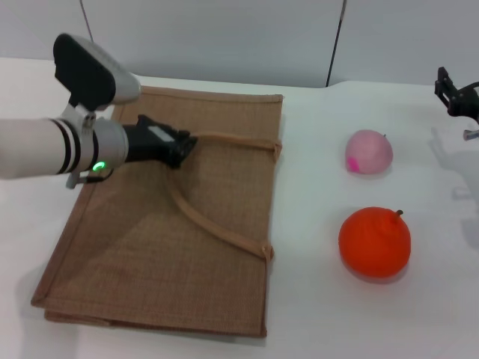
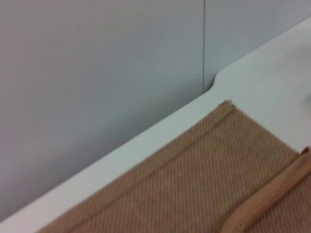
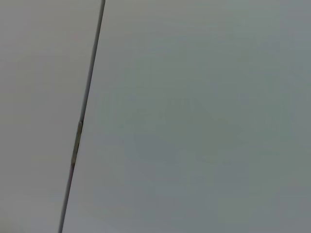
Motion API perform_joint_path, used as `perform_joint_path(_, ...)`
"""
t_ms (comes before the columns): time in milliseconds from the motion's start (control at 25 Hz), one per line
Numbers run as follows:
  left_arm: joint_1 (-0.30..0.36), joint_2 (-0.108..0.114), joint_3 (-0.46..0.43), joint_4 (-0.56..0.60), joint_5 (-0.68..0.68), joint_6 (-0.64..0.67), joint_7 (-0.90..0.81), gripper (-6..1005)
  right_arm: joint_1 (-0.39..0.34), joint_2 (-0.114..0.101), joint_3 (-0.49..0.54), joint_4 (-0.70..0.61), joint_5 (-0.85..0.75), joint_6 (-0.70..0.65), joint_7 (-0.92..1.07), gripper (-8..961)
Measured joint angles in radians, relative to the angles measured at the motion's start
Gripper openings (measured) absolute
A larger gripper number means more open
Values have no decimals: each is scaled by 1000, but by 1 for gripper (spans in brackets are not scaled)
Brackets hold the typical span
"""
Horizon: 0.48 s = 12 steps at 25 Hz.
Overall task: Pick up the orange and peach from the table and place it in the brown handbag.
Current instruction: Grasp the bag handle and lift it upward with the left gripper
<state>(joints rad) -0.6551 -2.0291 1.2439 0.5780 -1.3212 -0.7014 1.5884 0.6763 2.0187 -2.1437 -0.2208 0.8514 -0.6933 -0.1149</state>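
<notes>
The brown handbag [image 1: 172, 224] lies flat on the left half of the white table; its corner also shows in the left wrist view [image 2: 194, 184]. My left gripper [image 1: 183, 147] is low over the bag's upper part, right at the end of one curved handle [image 1: 232, 139]. The peach [image 1: 368, 151] sits on the table to the right of the bag. The orange [image 1: 374, 242] sits nearer to me, below the peach. My right gripper [image 1: 456, 93] is at the far right edge, above the table and apart from both fruits. The right wrist view shows only a wall.
The white table [image 1: 314, 314] runs back to a grey panelled wall [image 1: 224, 37]. The bag's second handle [image 1: 217, 228] lies loose across its middle. Bare table surface separates the bag from the fruits.
</notes>
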Motion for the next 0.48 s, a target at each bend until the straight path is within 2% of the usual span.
perform_joint_path(320,7,0,5,125,3,-65,-63,114,-5,0,-3,-1,-3,0,0,711)
perform_joint_path(480,41,0,-2,246,79,-127,-154,114,-6,1,-6,-2,-6,5,-3,711)
